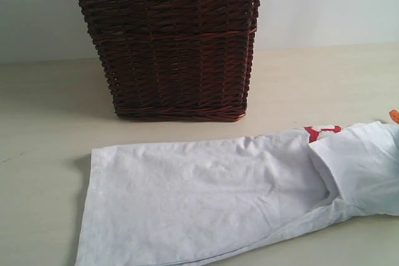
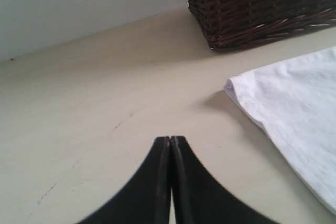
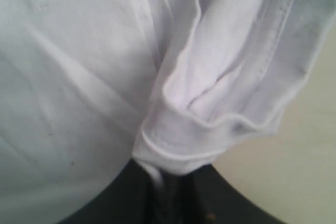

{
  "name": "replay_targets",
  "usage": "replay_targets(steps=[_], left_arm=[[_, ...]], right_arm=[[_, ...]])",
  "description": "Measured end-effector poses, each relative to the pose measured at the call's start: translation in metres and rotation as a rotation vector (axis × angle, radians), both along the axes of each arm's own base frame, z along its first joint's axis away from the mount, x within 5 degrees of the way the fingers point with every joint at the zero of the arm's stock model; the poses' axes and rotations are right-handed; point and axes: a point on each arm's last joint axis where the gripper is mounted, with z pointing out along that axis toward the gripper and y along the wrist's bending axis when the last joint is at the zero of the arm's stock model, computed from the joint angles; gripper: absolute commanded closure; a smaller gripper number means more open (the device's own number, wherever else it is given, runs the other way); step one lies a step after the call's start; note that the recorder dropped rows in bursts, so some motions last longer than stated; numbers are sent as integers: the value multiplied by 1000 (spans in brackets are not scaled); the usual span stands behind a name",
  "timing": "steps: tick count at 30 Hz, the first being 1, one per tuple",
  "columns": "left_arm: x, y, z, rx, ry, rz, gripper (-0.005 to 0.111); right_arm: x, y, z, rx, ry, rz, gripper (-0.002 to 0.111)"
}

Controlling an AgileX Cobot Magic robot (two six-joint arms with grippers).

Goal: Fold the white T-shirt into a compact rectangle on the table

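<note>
On your left, the left gripper hangs well above the table with its black jaws pressed together and nothing between them. A corner of the white T-shirt lies near it but apart. The table is smooth, pale and flat with a few faint scuffs, so cloth should slide on it easily.

The shirt lies flat on the table as a long band that looks doubled lengthwise. It runs from the lower left to the right edge of the exterior view, in front of the basket (dark woven wicker, stiff and boxy, standing apart from the cloth).

Expect the shirt to handle as light, limp cotton: it holds no shape, drapes from wherever you lift it, and creases softly. Take it by a stitched edge or a corner, where the layers are thicker and one pinch catches all of them. A pinch in the open middle would likely lift only the top layer.

Farther right, a scrap of red-edged lettering peeps out from under a folded flap, and an orange tag shows at the frame's edge. There your right gripper is clenched on a bunched fold of the shirt's hem, with the double-stitched edge puckering into its jaws.
</note>
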Motion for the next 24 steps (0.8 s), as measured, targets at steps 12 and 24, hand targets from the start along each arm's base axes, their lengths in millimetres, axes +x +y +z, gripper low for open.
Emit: replay_targets(steps=[12,24], left_arm=[[0,0,0,0,0,0,105],[0,0,0,0,0,0,105]], right_arm=[[-49,-78,28,-204,-70,-209,108],[-60,-59,73,-30,-235,-74,108]])
